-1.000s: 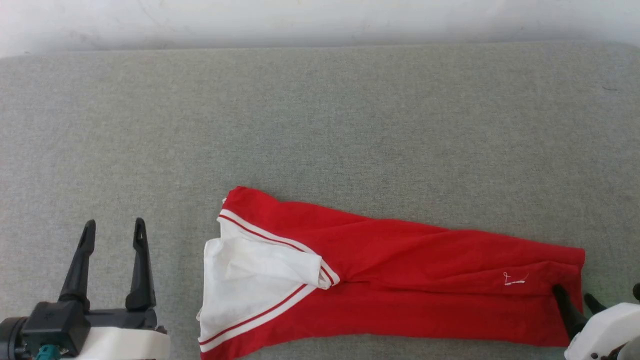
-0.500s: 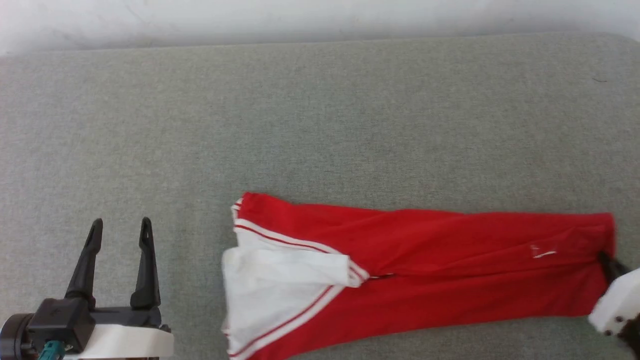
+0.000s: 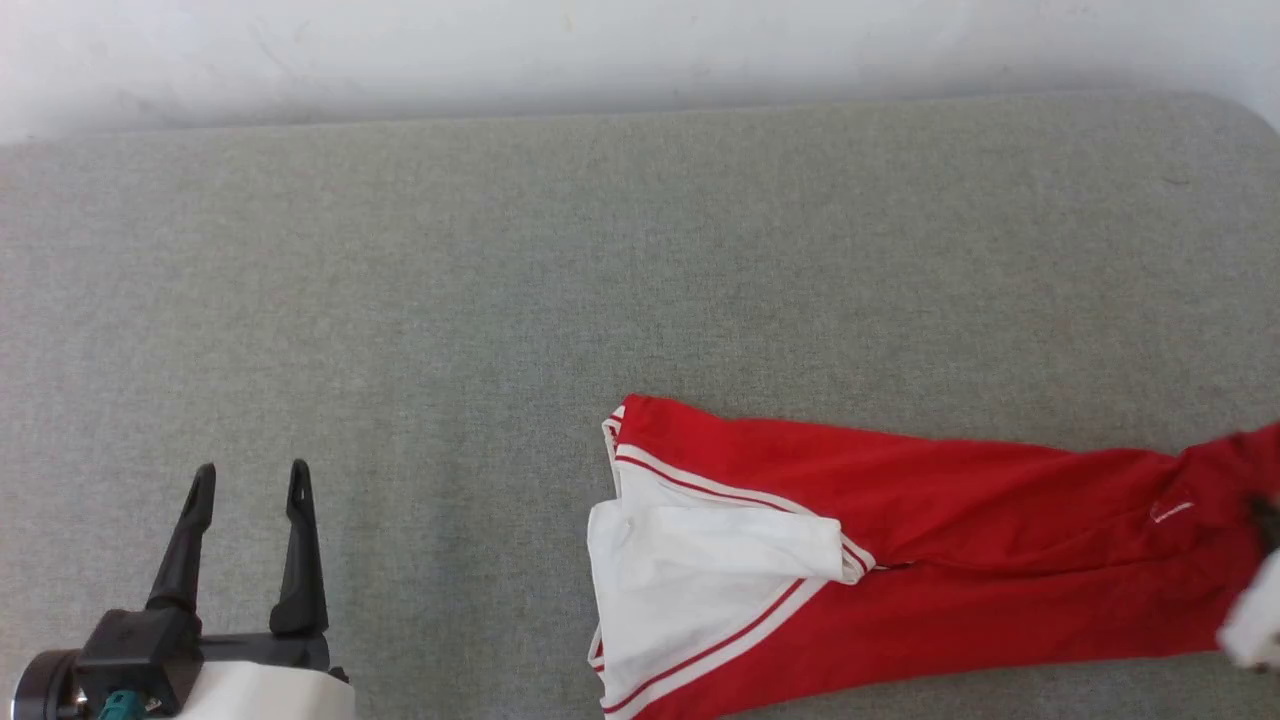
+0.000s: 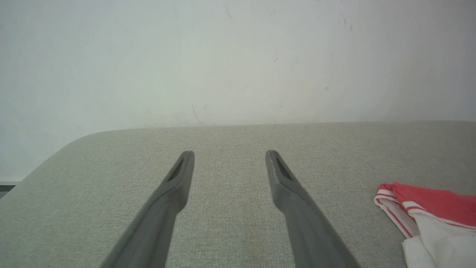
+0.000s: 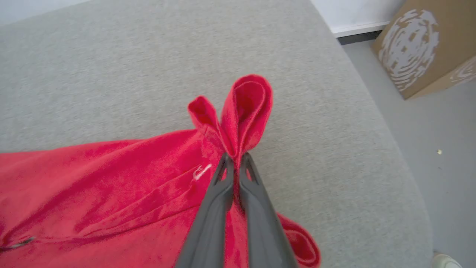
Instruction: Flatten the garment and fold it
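Note:
The garment (image 3: pixel 900 540) lies as a long red strip across the grey table (image 3: pixel 500 300), its white sleeve (image 3: pixel 700 560) with red-and-white trim folded on top at the left end. Its right end is bunched and lifted at the frame edge. In the right wrist view my right gripper (image 5: pixel 234 158) is shut on a pinched fold of the garment (image 5: pixel 111 186), red cloth puffing up beyond the fingertips. My left gripper (image 3: pixel 248 478) stands open over bare table at the lower left, well apart from the cloth. The left wrist view shows its fingers (image 4: pixel 178 178) spread and the garment's collar end (image 4: pixel 427 208) to the right.
A white wall (image 3: pixel 600 50) runs behind the table's far edge. The right wrist view shows the table's rounded right edge (image 5: pixel 401 156), grey floor beyond it and a brown cardboard box (image 5: pixel 420 41) standing there.
My right gripper has shut on the garment's right end and pulled it rightward, dragging and straightening the whole strip. The head view has also shifted. The left gripper has stayed open.

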